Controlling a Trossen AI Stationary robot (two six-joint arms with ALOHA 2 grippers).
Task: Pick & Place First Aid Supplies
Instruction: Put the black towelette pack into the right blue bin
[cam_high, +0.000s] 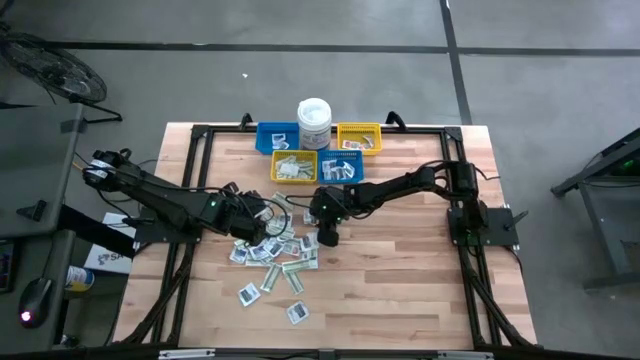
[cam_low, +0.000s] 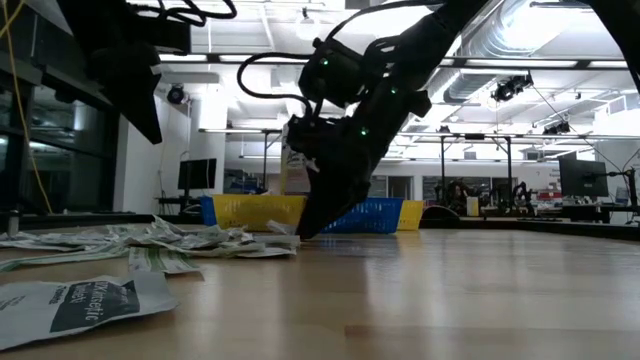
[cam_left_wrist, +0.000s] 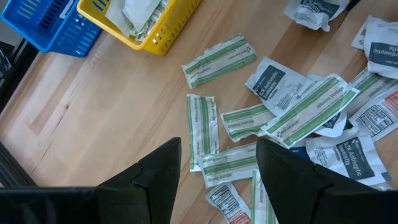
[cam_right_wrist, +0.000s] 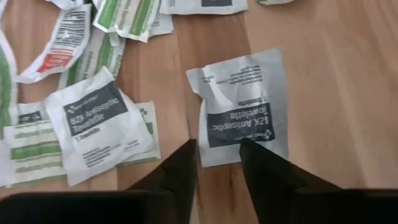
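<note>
The left gripper (cam_high: 243, 222) is parked over the near-left side of the packet pile (cam_high: 270, 255). Its fingers (cam_left_wrist: 158, 174) are about half open with nothing between them, and green-striped strips (cam_left_wrist: 202, 130) lie just ahead of and between the tips, long axes mostly running away from the pincer.

Moving right, the right gripper (cam_high: 327, 236) is the one the next move probably hangs on. It is set down at the right edge of the pile, tips at or nearly at the table. In its wrist view a white antiseptic packet (cam_right_wrist: 242, 106) lies flat directly ahead, its near edge just at the fingertips (cam_right_wrist: 186, 168). The jaws are narrowed to a slim gap, which lines up with that edge. Whether paper is actually pinched can't be told. A second white packet (cam_right_wrist: 99, 121) sits off to one side of the pincer, overlapping green strips.

Further off, the bins (cam_high: 320, 150) and the tub (cam_high: 314, 118) are seen beyond both grippers, toward the table's far edge.

Hard to make out: in the low view the right gripper's tips are lost in dark silhouette, so contact with the packet isn't confirmed. Print on most packets is unreadable from above.
</note>
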